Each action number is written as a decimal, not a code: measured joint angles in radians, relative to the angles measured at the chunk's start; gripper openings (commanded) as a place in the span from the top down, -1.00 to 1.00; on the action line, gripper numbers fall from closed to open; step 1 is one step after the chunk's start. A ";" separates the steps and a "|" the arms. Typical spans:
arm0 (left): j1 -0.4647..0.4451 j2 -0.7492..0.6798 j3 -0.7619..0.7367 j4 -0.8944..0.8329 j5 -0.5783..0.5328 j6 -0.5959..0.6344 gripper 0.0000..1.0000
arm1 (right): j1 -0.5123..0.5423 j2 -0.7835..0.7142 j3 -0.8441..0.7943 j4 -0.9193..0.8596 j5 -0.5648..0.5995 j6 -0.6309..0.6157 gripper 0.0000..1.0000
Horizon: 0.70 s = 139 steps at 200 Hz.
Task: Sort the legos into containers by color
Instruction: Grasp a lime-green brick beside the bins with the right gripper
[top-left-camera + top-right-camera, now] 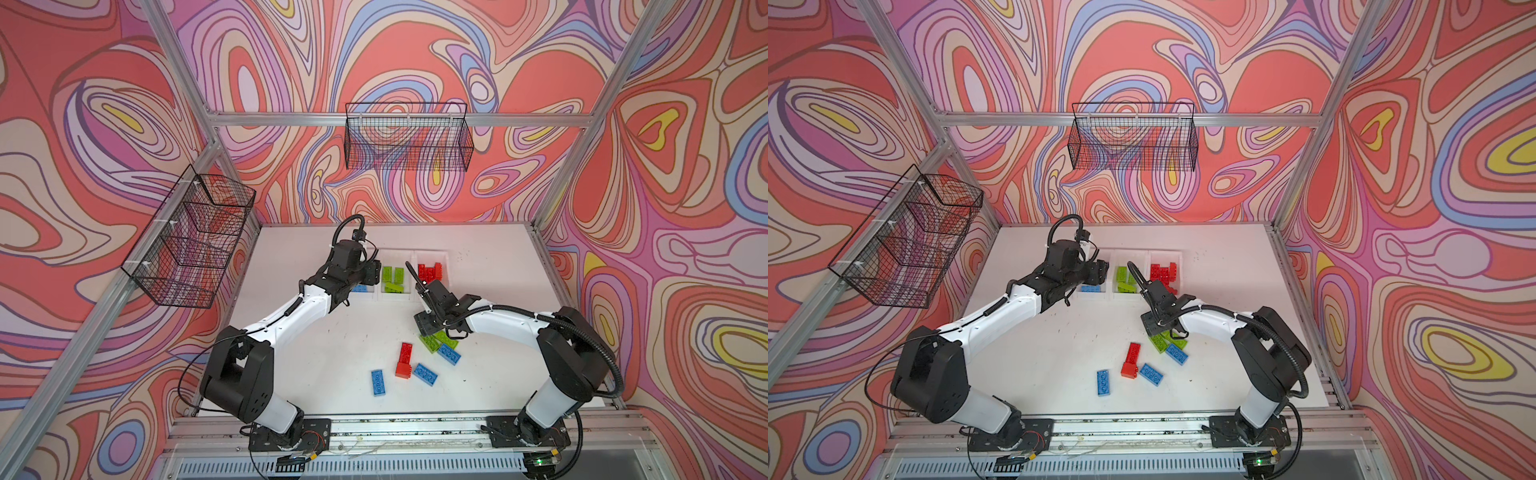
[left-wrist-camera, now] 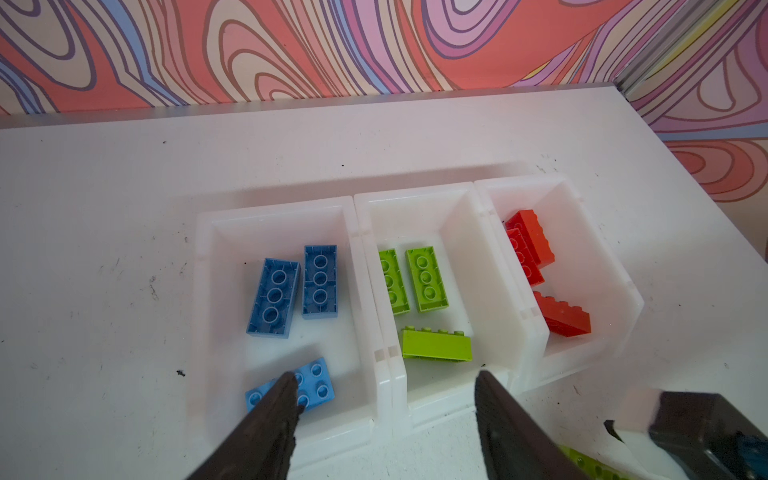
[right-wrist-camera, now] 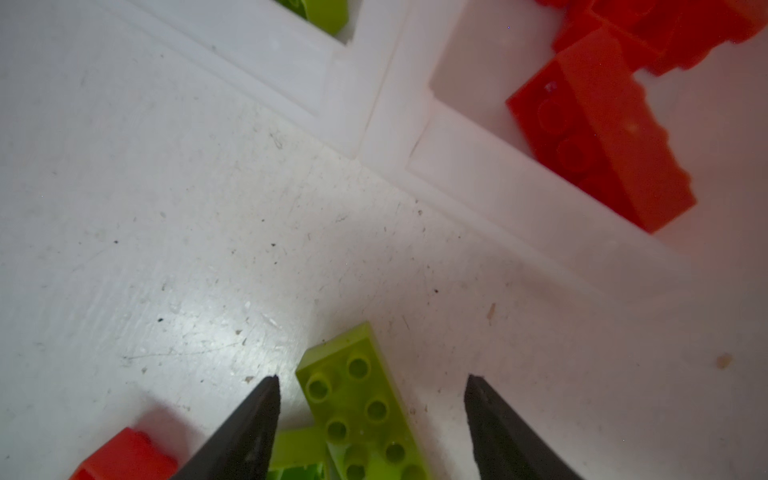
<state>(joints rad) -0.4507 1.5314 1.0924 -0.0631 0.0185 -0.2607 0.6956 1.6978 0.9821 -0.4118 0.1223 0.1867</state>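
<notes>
Loose legos [image 1: 405, 359]: red, blue and lime green bricks scattered on the white table [image 1: 332, 340], nearest the arm bases.
Right gripper [image 3: 372, 380]: fingers spread, straddling a lime green brick [image 3: 365, 407] with a gap on either side; nothing gripped.
Left gripper [image 2: 386, 376]: fingers wide, empty, above the near end of the blue-brick bin [image 2: 274, 212].
Containers [image 2: 419, 192]: far side; blue, green and red bricks, one colour per bin.
</notes>
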 measured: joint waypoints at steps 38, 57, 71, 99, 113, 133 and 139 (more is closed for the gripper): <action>0.000 0.001 0.000 0.001 0.000 -0.002 -0.39 | 0.000 0.058 0.006 0.000 0.003 -0.005 -0.37; 0.000 0.000 -0.002 0.001 0.000 -0.002 -0.39 | 0.001 0.076 0.029 0.001 0.013 -0.008 -0.23; 0.000 0.000 -0.006 0.001 -0.001 -0.002 -0.39 | 0.001 0.084 0.037 0.005 0.017 -0.010 -0.04; 0.000 0.000 -0.013 0.000 -0.001 -0.002 -0.39 | 0.002 0.087 0.041 0.003 0.023 -0.013 0.34; 0.000 0.000 -0.013 0.000 -0.001 -0.002 -0.39 | 0.002 0.087 0.043 -0.001 0.024 -0.009 0.40; 0.000 0.000 -0.013 0.000 -0.001 -0.002 -0.39 | 0.002 0.087 0.061 -0.029 0.030 -0.008 0.47; 0.000 0.000 -0.013 -0.001 -0.002 -0.001 -0.39 | 0.002 0.086 0.068 -0.038 0.032 -0.007 0.47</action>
<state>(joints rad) -0.4507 1.5311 1.0790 -0.0639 0.0170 -0.2619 0.6975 1.7840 1.0504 -0.4500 0.1547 0.1795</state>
